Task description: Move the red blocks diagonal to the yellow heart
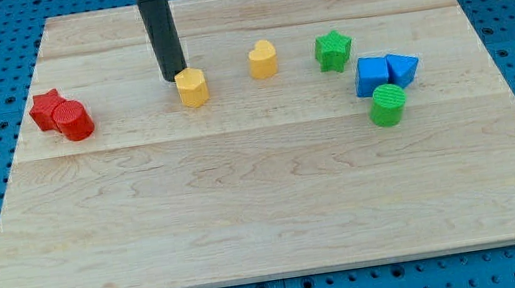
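A red star block (46,107) and a red cylinder (74,120) sit touching at the view's left. A yellow heart (263,59) stands at the upper middle. A yellow hexagonal block (192,87) lies to its left. My tip (172,77) is just at the upper left of the yellow hexagonal block, touching or nearly touching it, and well to the right of the red blocks.
A green star (333,50) lies right of the heart. A blue cube (372,76), a blue triangular block (403,69) and a green cylinder (388,105) cluster at the view's right. The wooden board (267,213) rests on a blue pegboard.
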Motion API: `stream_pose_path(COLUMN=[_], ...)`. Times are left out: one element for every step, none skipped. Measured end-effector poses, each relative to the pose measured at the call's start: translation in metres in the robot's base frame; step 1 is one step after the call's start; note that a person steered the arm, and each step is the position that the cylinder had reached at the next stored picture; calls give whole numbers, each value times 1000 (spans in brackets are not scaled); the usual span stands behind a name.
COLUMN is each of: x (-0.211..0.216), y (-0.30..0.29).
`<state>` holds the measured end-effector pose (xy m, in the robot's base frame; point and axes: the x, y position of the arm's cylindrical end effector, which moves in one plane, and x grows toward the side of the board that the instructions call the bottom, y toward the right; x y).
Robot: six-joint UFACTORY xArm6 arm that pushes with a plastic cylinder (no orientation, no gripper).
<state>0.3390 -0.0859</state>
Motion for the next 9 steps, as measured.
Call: stream_pose_path(x=[0, 27, 31, -11, -25, -7, 20, 90, 98], y=[69, 35, -46, -59, -150, -219, -177, -143, -115])
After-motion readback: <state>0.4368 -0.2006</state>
